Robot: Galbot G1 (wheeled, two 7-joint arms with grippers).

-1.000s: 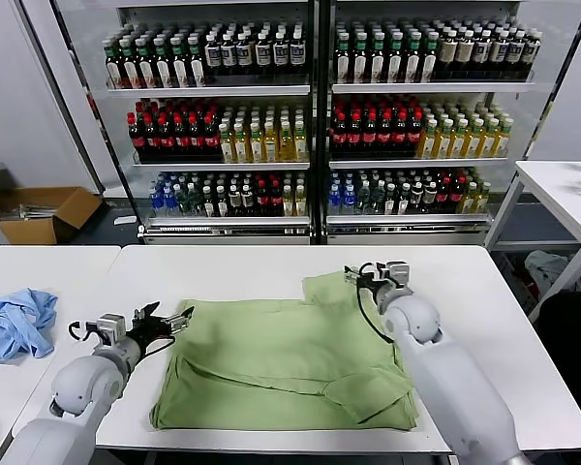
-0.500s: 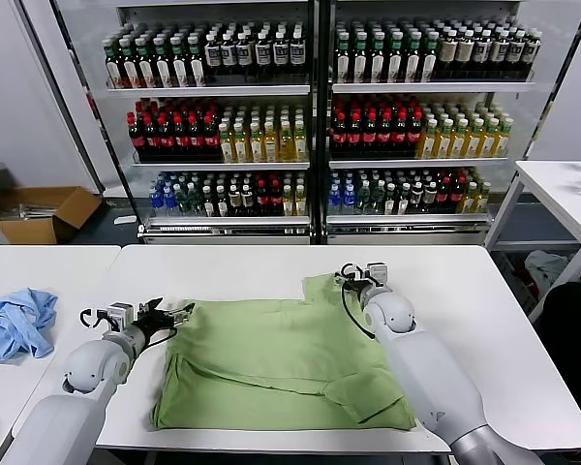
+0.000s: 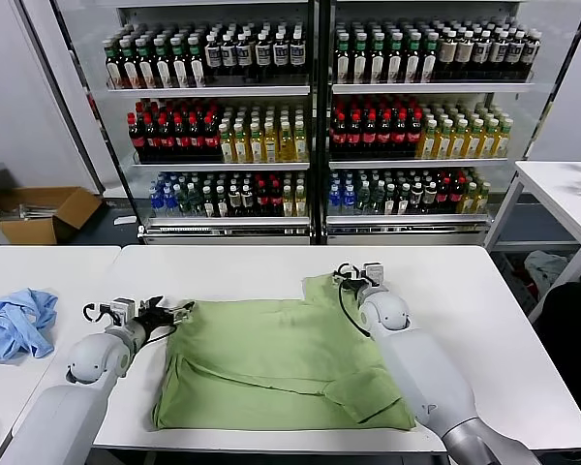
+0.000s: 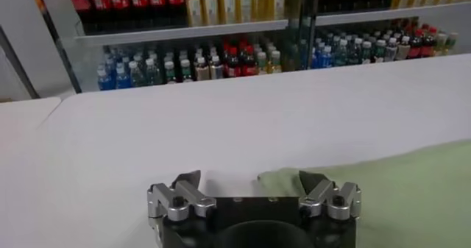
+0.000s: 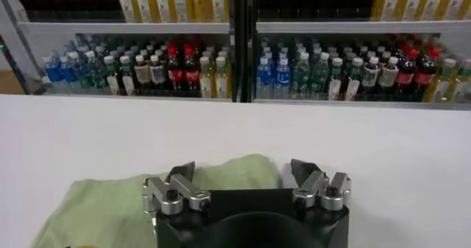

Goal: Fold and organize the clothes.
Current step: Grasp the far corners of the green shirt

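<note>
Table: shirt between hands.

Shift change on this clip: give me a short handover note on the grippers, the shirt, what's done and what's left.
Left gripper: open, at the far left corner of the green shirt, holding nothing.
Right gripper: open, at the shirt's far right corner, holding nothing.
Shirt: spread on the white table, partly folded, print not showing.
Blue garment: bunched on the side table to the left, untouched.
Left: grip both far corners, finish folding.
</note>
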